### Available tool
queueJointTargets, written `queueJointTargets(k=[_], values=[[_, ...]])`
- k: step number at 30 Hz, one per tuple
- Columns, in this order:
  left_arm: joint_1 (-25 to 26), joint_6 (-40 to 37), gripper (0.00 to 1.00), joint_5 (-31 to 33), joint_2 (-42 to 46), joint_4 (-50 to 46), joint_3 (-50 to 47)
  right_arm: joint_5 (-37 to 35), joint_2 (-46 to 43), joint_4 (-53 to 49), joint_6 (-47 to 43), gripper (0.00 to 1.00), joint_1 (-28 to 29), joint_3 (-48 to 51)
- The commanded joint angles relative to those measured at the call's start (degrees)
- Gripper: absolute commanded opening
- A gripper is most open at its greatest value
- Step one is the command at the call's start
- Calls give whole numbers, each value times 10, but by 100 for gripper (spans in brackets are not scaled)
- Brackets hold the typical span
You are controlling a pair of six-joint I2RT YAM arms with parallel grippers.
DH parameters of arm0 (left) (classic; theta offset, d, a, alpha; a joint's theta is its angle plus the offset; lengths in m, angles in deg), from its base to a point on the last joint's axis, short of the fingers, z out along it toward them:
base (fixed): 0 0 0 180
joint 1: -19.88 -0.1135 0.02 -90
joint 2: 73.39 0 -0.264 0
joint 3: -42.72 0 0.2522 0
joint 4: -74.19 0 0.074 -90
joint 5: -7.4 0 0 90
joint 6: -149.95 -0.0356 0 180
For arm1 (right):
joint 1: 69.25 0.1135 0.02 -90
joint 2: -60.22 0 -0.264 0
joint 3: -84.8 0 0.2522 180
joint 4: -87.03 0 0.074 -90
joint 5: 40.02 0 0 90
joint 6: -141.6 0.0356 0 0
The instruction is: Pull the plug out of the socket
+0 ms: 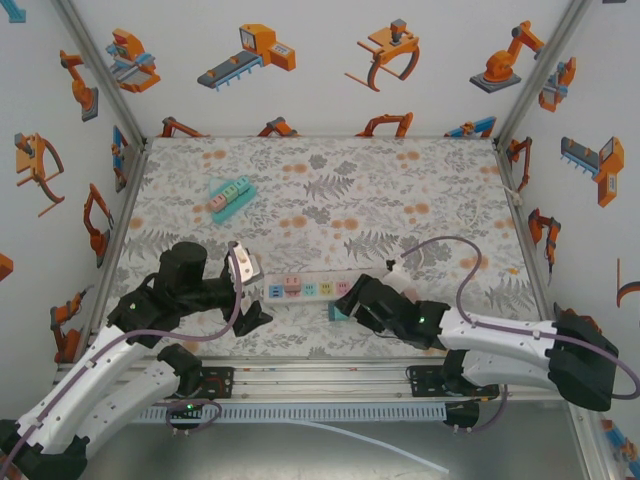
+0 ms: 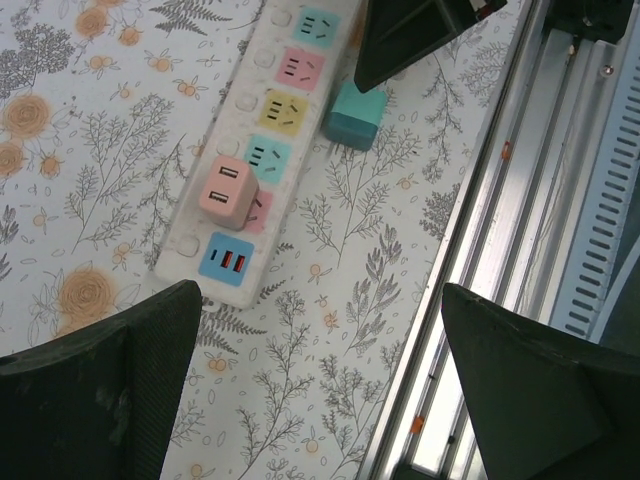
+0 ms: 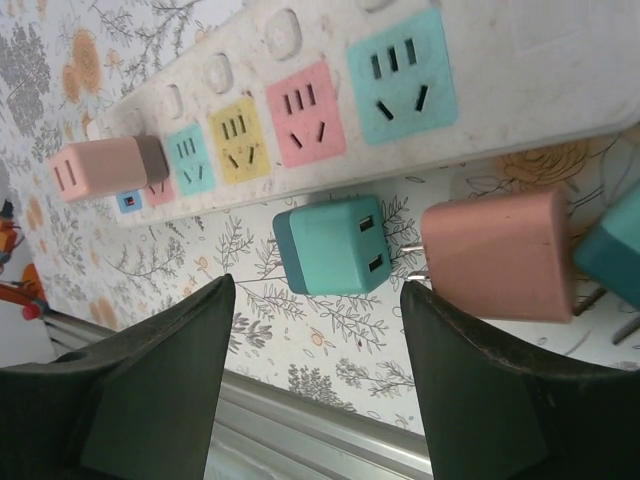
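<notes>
A white power strip [image 1: 308, 289] with coloured sockets lies near the front of the table. A pink plug [image 2: 226, 188] sits in one of its sockets near the USB end [image 3: 100, 168]. A teal plug [image 3: 335, 243] lies loose on the table beside the strip [image 2: 355, 113], just beyond the tips of my right gripper [image 3: 315, 300]. That gripper is open and touches nothing. My left gripper [image 2: 320, 390] stands wide open over bare table at the strip's left end [image 1: 250, 293].
A loose pink plug [image 3: 497, 253] and another teal one [image 3: 615, 260] lie to the right of the teal plug. A second, teal power strip [image 1: 231, 197] rests farther back on the left. The metal rail [image 2: 520, 200] runs along the table's near edge.
</notes>
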Motion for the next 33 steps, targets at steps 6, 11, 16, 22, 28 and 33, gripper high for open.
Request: queueJointTargets(k=[6, 11, 16, 22, 28, 33], values=[[3, 94, 98, 51, -6, 60, -11, -113, -58, -66, -294, 72, 4, -101], [3, 181, 100, 127, -7, 95, -21, -151, -72, -47, -514, 83, 2, -146], [2, 313, 100, 273, -16, 111, -27, -79, -67, 39, -770, 89, -2, -160], [-14, 426, 100, 400, -41, 110, -50, 120, -26, 64, -1019, 90, -10, -184], [-78, 506, 100, 366, -57, 132, -86, 284, 60, -16, -1120, 90, -36, -255], [-103, 546, 99, 328, -90, 148, -97, 339, 157, -34, -1148, 90, -45, -312]])
